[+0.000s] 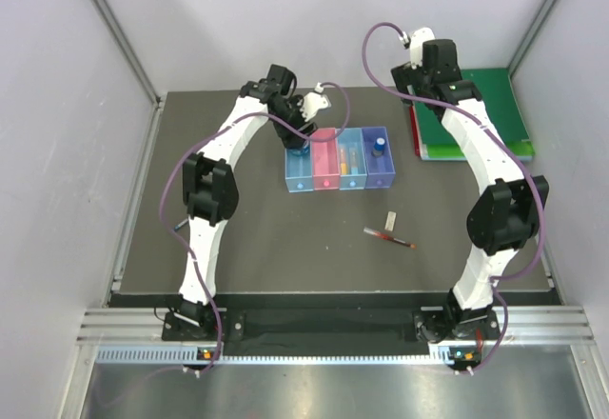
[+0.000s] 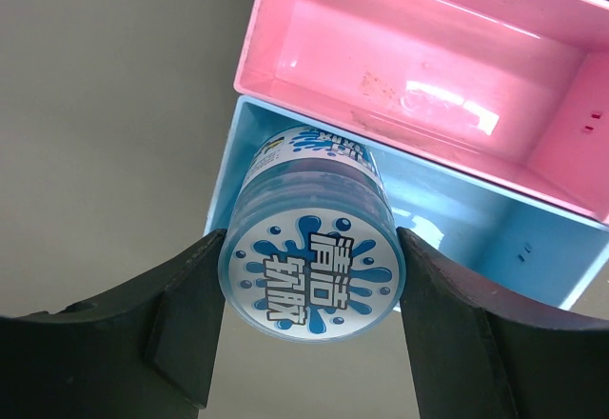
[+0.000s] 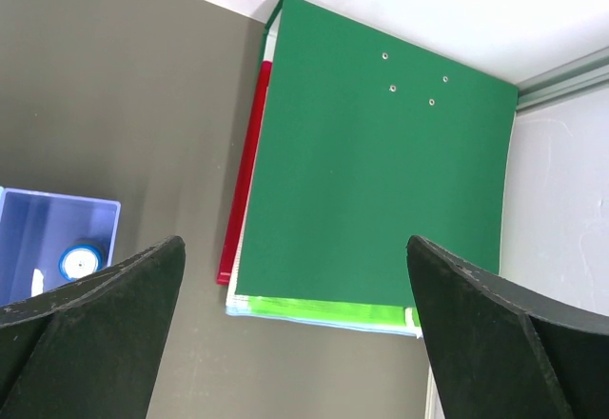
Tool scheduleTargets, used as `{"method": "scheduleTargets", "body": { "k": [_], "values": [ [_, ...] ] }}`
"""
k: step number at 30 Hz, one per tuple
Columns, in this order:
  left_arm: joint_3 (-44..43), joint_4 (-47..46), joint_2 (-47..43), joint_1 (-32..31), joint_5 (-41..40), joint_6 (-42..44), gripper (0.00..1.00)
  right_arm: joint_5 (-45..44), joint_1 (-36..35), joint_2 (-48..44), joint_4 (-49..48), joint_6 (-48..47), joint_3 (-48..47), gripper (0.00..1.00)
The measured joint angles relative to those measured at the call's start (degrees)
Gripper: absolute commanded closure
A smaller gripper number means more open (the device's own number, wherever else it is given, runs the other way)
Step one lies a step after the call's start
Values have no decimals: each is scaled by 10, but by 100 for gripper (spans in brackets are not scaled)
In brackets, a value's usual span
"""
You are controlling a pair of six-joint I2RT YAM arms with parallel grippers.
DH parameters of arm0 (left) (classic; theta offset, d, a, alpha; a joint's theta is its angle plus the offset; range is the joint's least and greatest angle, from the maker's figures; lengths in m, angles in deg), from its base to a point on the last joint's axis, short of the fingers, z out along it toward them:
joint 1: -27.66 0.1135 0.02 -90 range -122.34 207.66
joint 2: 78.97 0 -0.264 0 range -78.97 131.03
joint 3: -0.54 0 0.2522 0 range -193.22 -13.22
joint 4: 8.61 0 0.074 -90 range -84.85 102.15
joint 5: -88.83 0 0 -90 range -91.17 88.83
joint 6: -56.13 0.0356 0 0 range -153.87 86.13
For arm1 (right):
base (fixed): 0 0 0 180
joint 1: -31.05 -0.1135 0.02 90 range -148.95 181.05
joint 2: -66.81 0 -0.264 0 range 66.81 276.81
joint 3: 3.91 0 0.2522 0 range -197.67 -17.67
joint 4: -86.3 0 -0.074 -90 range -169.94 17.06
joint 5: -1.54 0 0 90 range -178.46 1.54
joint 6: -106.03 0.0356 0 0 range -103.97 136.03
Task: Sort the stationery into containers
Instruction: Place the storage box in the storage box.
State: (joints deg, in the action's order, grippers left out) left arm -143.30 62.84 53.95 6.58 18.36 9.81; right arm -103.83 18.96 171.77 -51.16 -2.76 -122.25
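Left gripper point(image 2: 309, 290) clamps a round blue translucent jar with a white splash label point(image 2: 306, 200), held over one end of the blue translucent plastic tray point(image 2: 495, 238), which sits beside the pink tray point(image 2: 285, 67). The left arm reaches far forward. Right gripper point(image 3: 295, 333) is spread wide and empty above the large green binder point(image 3: 371, 152) on the dark grey table point(image 1: 257, 248).

The left claw point(image 2: 312, 290) grips a round tub point(image 2: 309, 248) at the tray row's point(image 1: 326, 187) left end. The right claw point(image 3: 295, 248) hangs wide open, far right of it.
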Motion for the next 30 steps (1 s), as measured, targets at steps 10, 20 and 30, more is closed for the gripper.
{"method": "scheduleTargets", "body": {
  "k": [10, 20, 30],
  "values": [
    [0, -12, 17, -2, -3, 9, 73, 0, 0, 0, 0, 6, -1, 0],
    [0, -20, 26, -4, -9, 12, 42, 0, 0, 0, 1, 9, -4, 0],
    [0, -22, 26, -5, -9, 15, 22, 0, 0, 0, 1, 10, -9, 0]
  ]
}}
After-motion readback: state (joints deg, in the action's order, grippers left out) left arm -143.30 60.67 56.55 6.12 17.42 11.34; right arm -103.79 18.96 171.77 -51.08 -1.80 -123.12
